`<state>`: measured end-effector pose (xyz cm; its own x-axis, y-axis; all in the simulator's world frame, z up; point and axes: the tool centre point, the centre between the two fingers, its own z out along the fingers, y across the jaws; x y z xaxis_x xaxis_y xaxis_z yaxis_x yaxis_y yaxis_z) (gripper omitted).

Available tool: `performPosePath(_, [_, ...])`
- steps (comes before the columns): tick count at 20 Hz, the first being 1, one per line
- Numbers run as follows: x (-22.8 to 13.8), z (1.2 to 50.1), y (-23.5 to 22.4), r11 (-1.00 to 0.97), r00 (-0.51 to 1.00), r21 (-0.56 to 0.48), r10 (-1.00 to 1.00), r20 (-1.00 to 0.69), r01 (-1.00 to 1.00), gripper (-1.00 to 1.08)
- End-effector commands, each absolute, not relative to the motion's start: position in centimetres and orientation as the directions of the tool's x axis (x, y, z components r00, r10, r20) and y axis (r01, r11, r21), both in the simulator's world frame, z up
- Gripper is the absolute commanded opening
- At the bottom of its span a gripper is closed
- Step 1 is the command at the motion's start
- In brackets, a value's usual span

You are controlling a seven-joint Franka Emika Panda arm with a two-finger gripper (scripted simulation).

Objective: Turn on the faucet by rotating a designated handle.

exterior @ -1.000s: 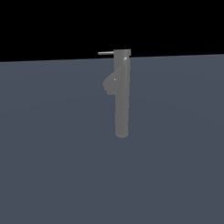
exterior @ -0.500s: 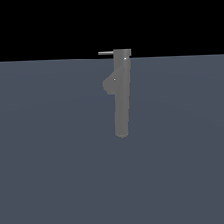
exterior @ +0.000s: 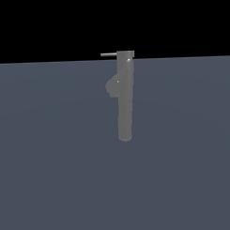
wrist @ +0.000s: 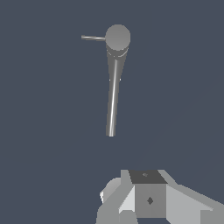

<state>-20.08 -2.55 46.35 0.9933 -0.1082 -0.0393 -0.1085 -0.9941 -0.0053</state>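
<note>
The faucet (exterior: 125,102) is a tall matte grey column on the grey-blue floor, with a rounded bulge (exterior: 112,85) on the exterior view's left side. From its cap the handle (exterior: 108,54), a thin pale rod, projects toward the exterior view's left. In the wrist view I look down the faucet (wrist: 113,96) onto its round cap, with the handle (wrist: 92,38) sticking out sideways. My gripper (wrist: 146,194) shows only as pale boxy parts at the frame's edge, well apart from the faucet. Its jaws cannot be made out. No gripper appears in the exterior view.
A flat grey-blue floor (exterior: 53,175) spreads around the faucet, and a black background fills the space above it. No other object shows.
</note>
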Motion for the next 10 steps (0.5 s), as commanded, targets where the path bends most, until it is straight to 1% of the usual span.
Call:
performPosePath(1, [-18.2, 45.7, -2.4, -0.993, 0.993, -0.002, -0.114, -0.036, -0.114, -1.00])
performPosePath(10, [-10.5, 42.2, -1.8, -0.991, 0.990, 0.007, -0.137, -0.024, -0.136, -1.00])
